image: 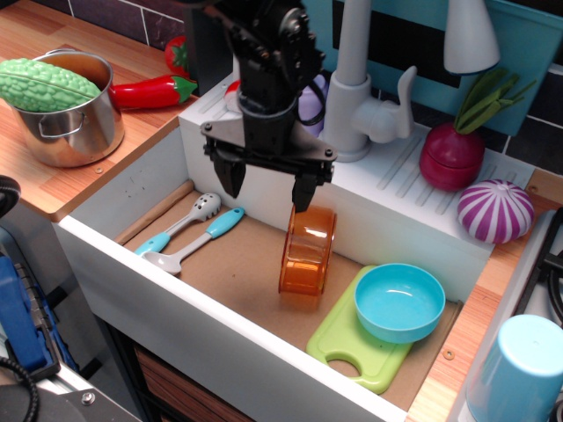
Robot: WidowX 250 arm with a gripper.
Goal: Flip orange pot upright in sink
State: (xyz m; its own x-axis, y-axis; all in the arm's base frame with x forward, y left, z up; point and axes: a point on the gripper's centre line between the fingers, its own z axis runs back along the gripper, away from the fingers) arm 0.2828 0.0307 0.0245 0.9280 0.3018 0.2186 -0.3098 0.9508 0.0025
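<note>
The orange pot (307, 251) is a translucent orange cylinder standing on its side on the brown floor of the white sink (141, 264), its round faces turned left and right. My black gripper (269, 186) hangs open and empty just above and to the left of the pot, over the sink's back half. Its right finger (303, 191) ends just above the pot's top edge; I cannot tell whether it touches it. The grey faucet (356, 83) rises behind the sink.
A light-blue bowl (399, 301) sits on a green cutting board (347, 345) to the right of the pot. Two spoons (186, 230) lie at the sink's left. A steel pot (66, 110) with a green vegetable stands on the left counter. A blue cup (519, 369) is at front right.
</note>
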